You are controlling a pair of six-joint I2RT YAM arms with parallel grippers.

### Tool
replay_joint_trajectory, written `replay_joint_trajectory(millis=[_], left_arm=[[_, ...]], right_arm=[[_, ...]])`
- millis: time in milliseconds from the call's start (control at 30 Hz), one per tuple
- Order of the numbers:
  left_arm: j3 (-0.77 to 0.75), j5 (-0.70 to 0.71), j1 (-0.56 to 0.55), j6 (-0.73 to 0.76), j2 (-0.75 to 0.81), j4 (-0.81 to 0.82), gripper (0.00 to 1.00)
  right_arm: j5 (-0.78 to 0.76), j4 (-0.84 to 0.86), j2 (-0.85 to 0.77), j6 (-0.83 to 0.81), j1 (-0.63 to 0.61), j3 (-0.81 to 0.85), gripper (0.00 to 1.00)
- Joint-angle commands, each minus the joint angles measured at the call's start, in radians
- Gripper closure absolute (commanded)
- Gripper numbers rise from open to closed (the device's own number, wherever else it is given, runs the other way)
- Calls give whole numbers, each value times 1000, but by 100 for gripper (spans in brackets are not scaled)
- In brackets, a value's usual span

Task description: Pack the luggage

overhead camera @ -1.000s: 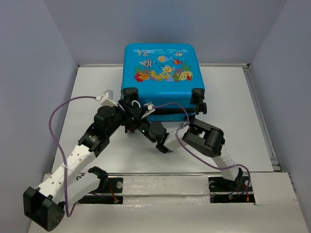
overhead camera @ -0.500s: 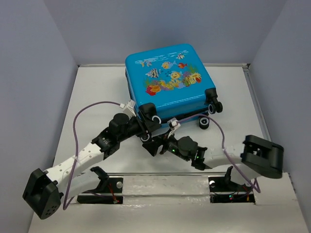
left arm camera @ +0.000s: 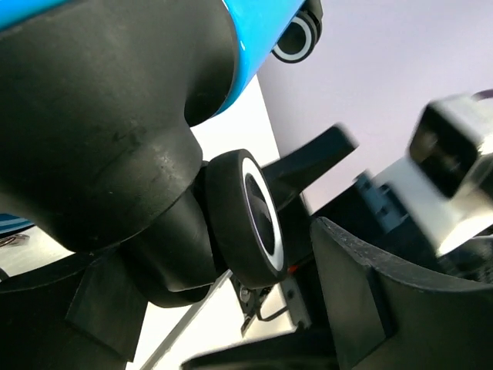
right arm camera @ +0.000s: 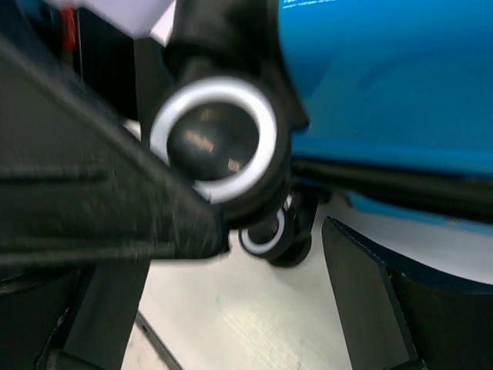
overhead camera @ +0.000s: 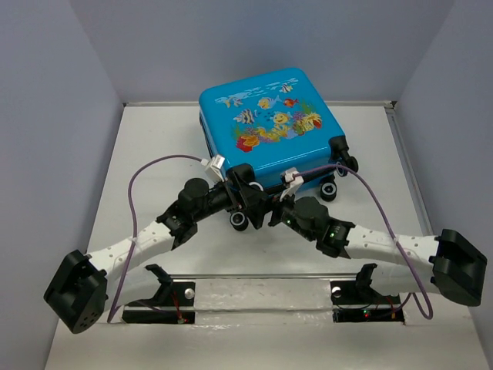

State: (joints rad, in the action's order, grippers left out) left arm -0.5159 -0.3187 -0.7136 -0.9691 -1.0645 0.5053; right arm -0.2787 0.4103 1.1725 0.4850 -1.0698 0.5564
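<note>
The small bright-blue hard-shell suitcase [overhead camera: 266, 127] with its cartoon fish print lies closed, printed face up and skewed, at the far middle of the white table [overhead camera: 154, 146]. Both claws crowd its near-left black-and-white caster wheel [overhead camera: 239, 220]. The left gripper [overhead camera: 245, 200] and right gripper [overhead camera: 272, 213] each stand spread, clasping nothing (the wheel sits loose between the left fingers). Packing looks nearly finished. The next move probably calls for squaring the case or finding the zip pull, which I cannot see.
</note>
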Motion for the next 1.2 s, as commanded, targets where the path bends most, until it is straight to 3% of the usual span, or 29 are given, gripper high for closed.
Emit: replay_joint_trajectory(millis=[0,267,500,700,800,833,933,1033,1167], left_arm=[[2,4,-6,26,41,162,11],[36,70,-6,47,89,116,10],[46,79,-6,38,95,130,9],[70,105,-4,21,121,142,10],[91,119,-4,17,144,141,10],[102,127,-6,18,159,138,9],[102,174,-4,59,208,58,11],[105,304,-6,102,312,-115,13],[193,503,-6,119,490,-278,18]], right_arm=[[13,63,-2,-78,47,82,5],[39,172,35,-101,74,103,7],[78,530,114,-80,74,45,14],[15,674,200,-85,74,63,16],[-36,783,262,-68,74,54,37],[-45,818,285,-69,74,51,60],[-88,843,302,-56,74,45,87],[-102,831,294,-54,74,28,93],[-93,788,266,-74,74,22,93]])
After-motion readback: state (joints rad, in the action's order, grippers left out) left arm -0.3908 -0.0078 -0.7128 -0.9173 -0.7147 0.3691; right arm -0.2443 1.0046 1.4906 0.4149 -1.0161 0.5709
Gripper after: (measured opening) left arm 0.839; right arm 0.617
